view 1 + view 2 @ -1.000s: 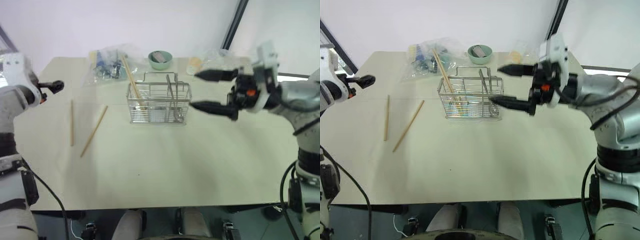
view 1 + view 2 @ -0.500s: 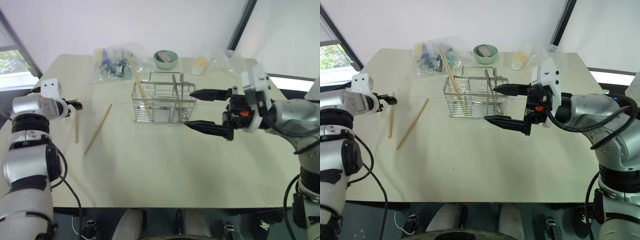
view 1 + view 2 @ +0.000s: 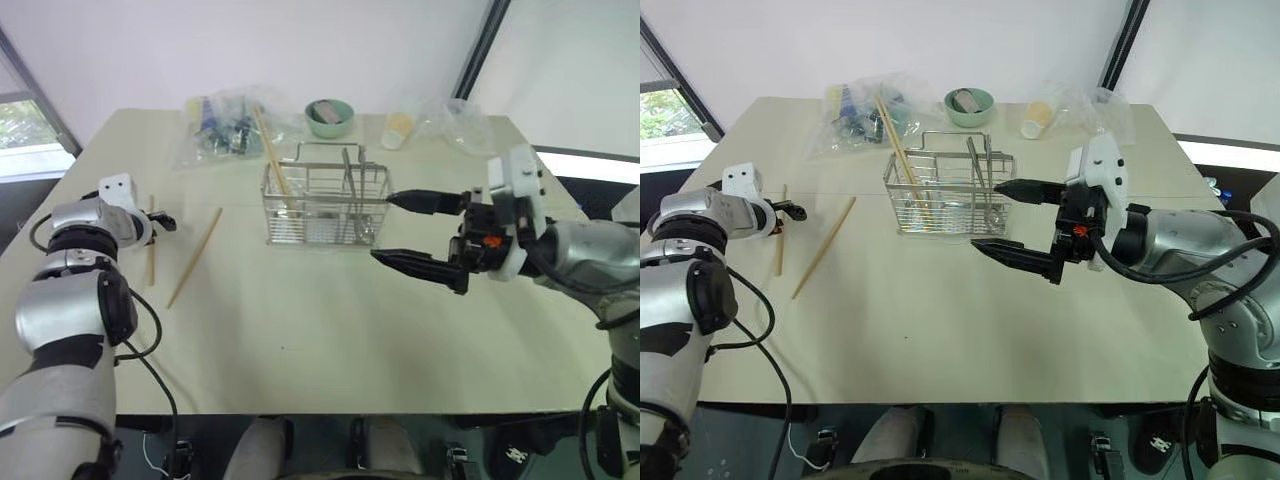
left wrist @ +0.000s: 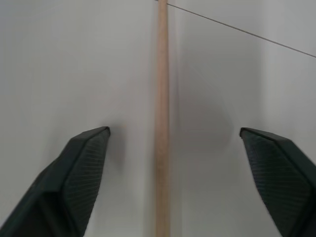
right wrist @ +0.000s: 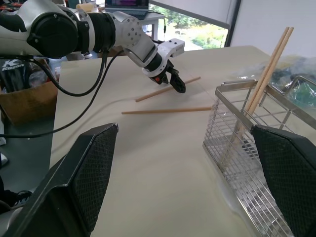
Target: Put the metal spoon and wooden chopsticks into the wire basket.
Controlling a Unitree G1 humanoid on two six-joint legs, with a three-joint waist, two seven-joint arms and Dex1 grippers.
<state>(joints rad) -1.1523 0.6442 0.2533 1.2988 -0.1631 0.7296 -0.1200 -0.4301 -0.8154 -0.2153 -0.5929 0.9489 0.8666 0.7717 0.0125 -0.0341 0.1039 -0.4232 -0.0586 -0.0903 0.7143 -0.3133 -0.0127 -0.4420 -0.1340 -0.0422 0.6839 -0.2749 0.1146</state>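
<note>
Left gripper is hovering with black fingers apart, straddling a thin light-tan wooden chopstick lying near the beige table's left edge, its long axis running along the gripper's pointing direction. Right gripper, fingers wide apart and empty, is hanging beside the silver wire basket.

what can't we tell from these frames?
- Left pincer: the wrist view shows its fingers straddling a chopstick, whose near end runs off the picture's edge; whether they will close on it can't be told.
- Spoon in the basket: its bowl is lost behind the wire grid in the head views.
- Plastic bag: its contents are too small to name.
</note>
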